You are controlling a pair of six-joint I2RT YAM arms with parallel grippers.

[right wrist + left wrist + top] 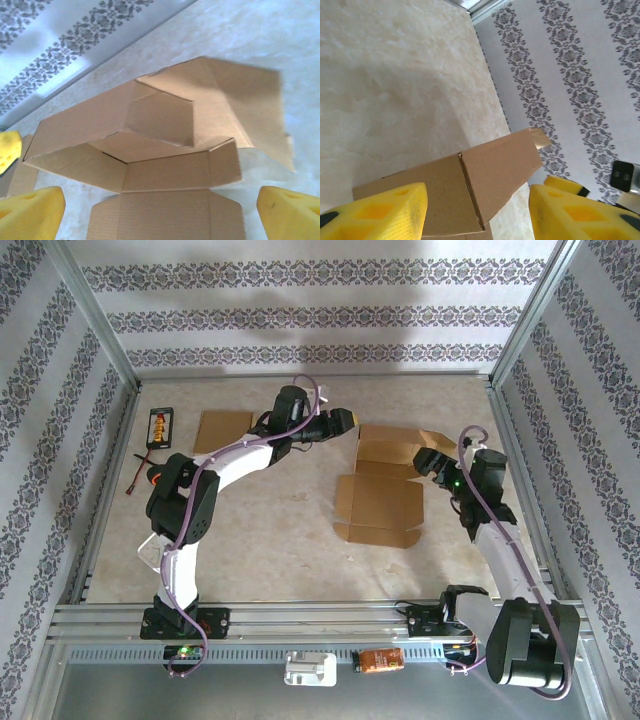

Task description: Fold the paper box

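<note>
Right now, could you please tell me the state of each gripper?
Left gripper: open, box flap in front of it, not gripped.
Right gripper: open, holding nothing.

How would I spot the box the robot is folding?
Look at the pale table, right of the middle. The brown paper box lies there opened out, flaps raised; the other cardboard piece, far left, lies flat.

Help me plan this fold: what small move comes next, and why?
Probably ease the right pincer forward against the paper box, pushing its leaning wall upright: that pincer stands open facing the wall, and the left pincer is open, gripping nothing.
</note>
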